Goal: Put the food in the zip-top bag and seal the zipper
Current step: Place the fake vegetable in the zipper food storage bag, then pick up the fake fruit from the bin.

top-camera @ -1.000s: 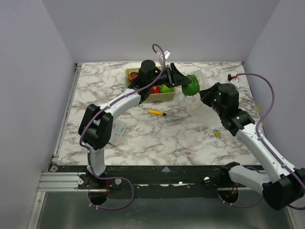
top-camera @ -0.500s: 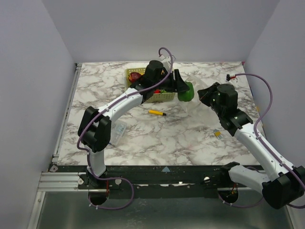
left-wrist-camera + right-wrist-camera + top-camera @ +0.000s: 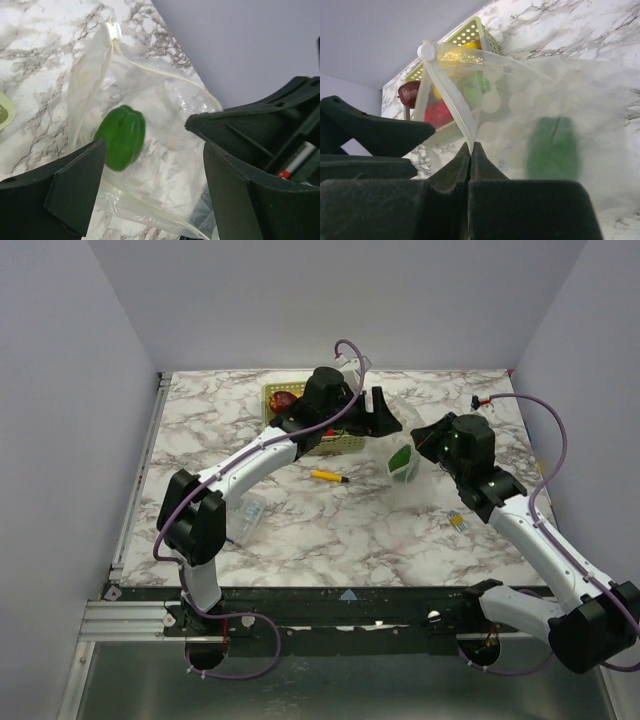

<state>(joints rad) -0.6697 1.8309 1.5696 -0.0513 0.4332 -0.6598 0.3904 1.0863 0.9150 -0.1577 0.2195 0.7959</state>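
The likeliest trouble starts at the mesh basket (image 3: 468,31) by the counter's (image 3: 330,530) far edge. When the left end effector (image 3: 386,422), jaws apart and empty above the bag, goes back there for more food, its fingers could drag the floppy film along. Just right of the basket lies the zip-top bag (image 3: 165,165), with the green pepper (image 3: 120,142) already inside. The pepper looks round and glossy, so a tilt of the bag might roll it back out. Only one pinch holds the mouth: the right end effector (image 3: 470,146) is clamped together on the mouth edge by the zipper (image 3: 159,73). The opening may therefore sag shut before the next piece arrives, or the thin strip could slip free. Counted from the left edge, there is one flat clear packet (image 3: 250,512) and one basket. The basket shows at least two red pieces (image 3: 439,114) and one yellow piece (image 3: 469,45); the rest cannot be counted. Further right are one yellow-and-black stick (image 3: 330,477) mid-counter, one pepper, one bag, and one small yellow object (image 3: 456,522) toward the right edge.
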